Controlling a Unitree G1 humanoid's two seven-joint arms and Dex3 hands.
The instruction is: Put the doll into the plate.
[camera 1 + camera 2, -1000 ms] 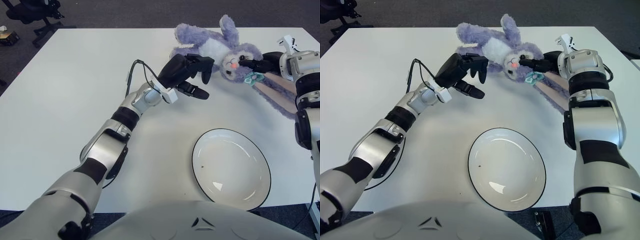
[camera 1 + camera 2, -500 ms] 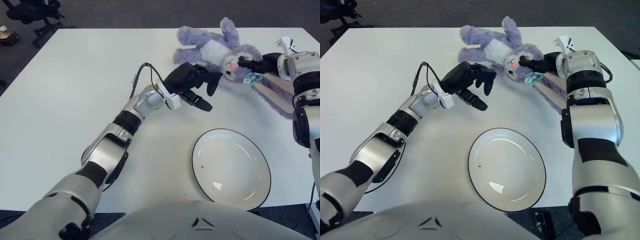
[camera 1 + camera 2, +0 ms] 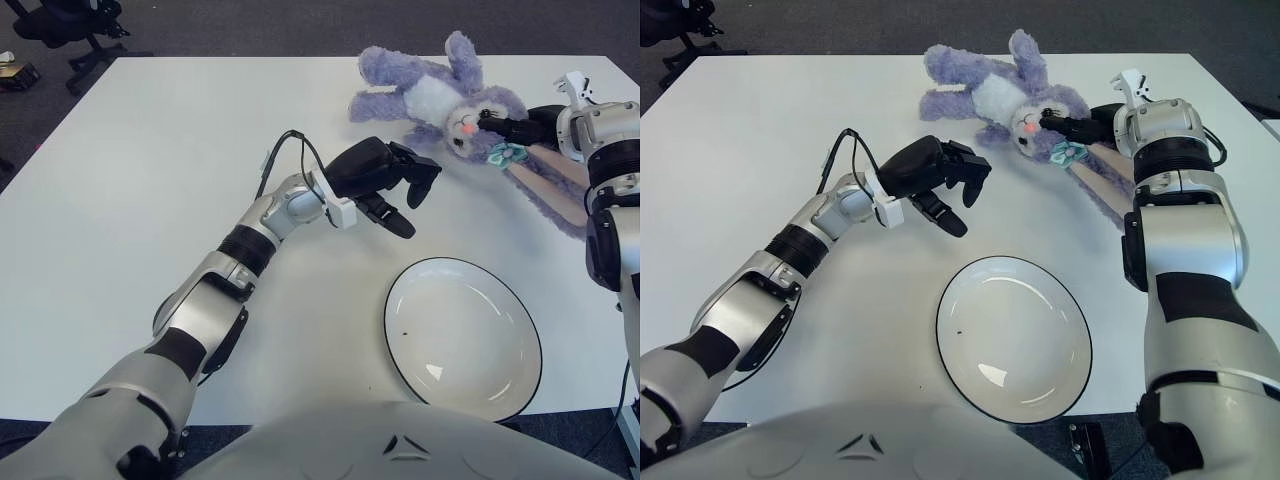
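Doll: a soft purple plush bunny with a white tummy and a pink nose (image 3: 440, 95). It lies on the white table (image 3: 150, 180) near the far edge, toward the far right corner. Its legs point to the left and its face points to the right.

Doll's ears: two long floppy ears, purple outside and pink inside (image 3: 548, 185). They trail along the table toward the right edge.

Bow: a small light blue bow (image 3: 507, 153) sits just beside the bunny's face.

Plate: a round white plate with a thin dark rim (image 3: 463, 337). It sits near the front edge of the table, toward the right. It has nothing on it but one tiny dark speck. The doll is well apart from it.

Left hand: the black left hand (image 3: 385, 178) is over the middle of the table, between the doll and the plate. Its fingers are curled in, and they hold nothing. It does not touch the doll.

Left arm: silver and black, it reaches from the front left across the table. A thin black cable (image 3: 280, 150) loops up from the wrist.

Right hand: the black right hand (image 3: 515, 126) is at the bunny's face, near the right edge. Its fingertips touch the face by the nose, but I cannot tell if they are pinching it.
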